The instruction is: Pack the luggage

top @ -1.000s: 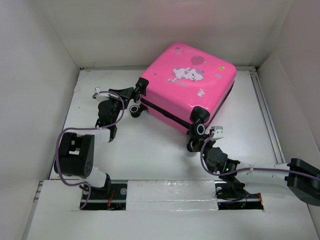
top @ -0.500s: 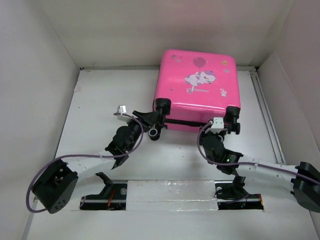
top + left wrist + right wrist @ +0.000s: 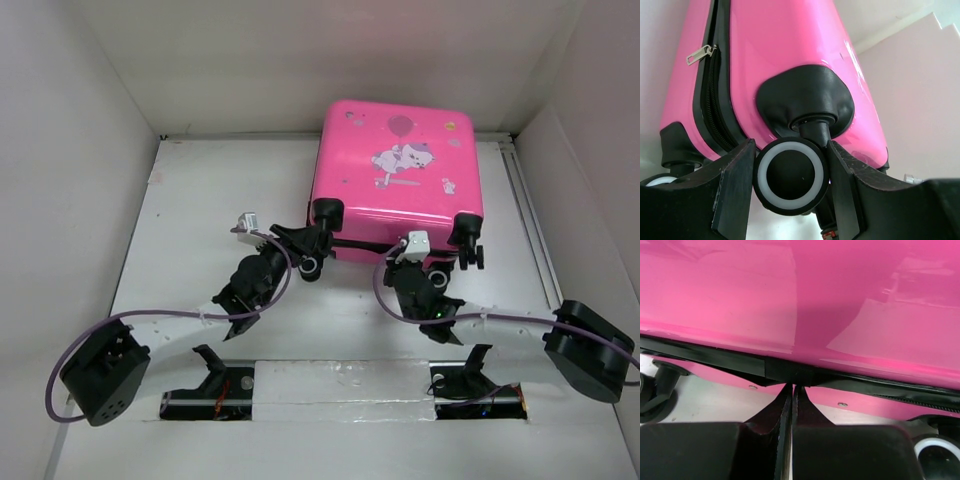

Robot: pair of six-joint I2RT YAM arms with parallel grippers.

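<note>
The luggage (image 3: 400, 170) is a hot-pink hard-shell suitcase lying flat and closed at the back of the table, sticker side up, with its black wheels toward me. My left gripper (image 3: 307, 258) is shut on its near-left wheel (image 3: 791, 175), one finger pressed against each side of the white-ringed wheel. My right gripper (image 3: 437, 266) is shut with nothing visible between its fingers. Its tips (image 3: 792, 386) touch the black zipper band (image 3: 740, 362) along the pink shell's (image 3: 840, 300) near edge.
White walls close in the table on the left, back and right. A metal zipper pull (image 3: 701, 53) hangs on the luggage's seam. The near-right wheels (image 3: 468, 255) sit just right of my right gripper. The bare white table (image 3: 200, 190) stretches left of the luggage.
The luggage has swung from a skewed angle to square with the back wall and shifted right. My left arm followed with the wheel in its grip. My right gripper moved only a little.
</note>
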